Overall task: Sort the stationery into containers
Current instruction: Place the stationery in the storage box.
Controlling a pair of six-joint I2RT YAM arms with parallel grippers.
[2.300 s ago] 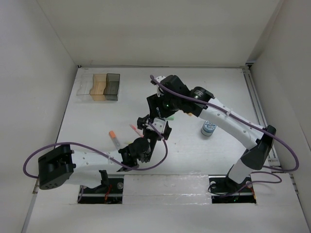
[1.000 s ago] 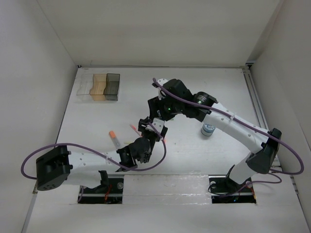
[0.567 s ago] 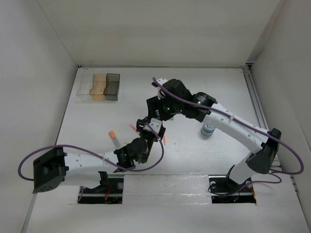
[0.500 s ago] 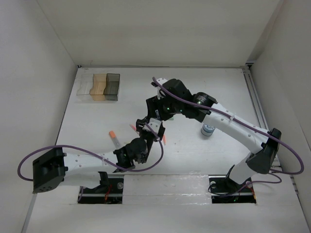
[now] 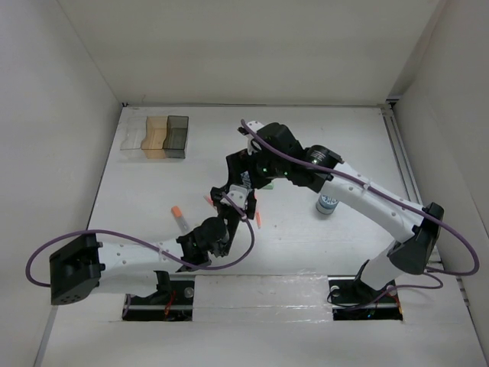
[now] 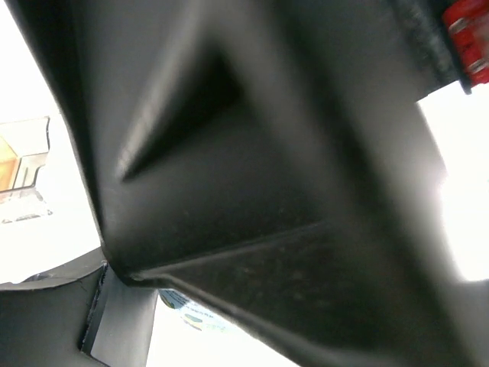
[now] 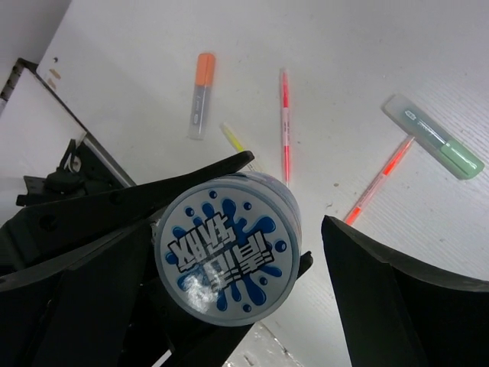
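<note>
A blue-and-white patterned roll (image 7: 228, 256) is off the table, pinched between the two thin black fingers of my left gripper (image 5: 231, 193), which is shut on it. My right gripper (image 7: 237, 252) is open around the same roll, with a wide gap on its right side. A sliver of the roll's label (image 6: 187, 312) shows in the left wrist view, which is otherwise blocked by black. The second roll (image 5: 328, 202) stands on the table. The clear (image 5: 132, 136), amber (image 5: 156, 136) and grey (image 5: 176, 136) bins sit at the far left.
On the table under the grippers lie an orange-capped marker (image 7: 201, 95), an orange-red pen (image 7: 285, 126), a yellow pen (image 7: 233, 138), another orange-red pen (image 7: 380, 180) and a green-capped highlighter (image 7: 435, 138). Both arms cross at mid-table. White walls enclose the table.
My left gripper has shifted a little left and farther from the base, staying under the right gripper. An orange-red pen beside it on the table is now uncovered. The right arm has barely moved.
</note>
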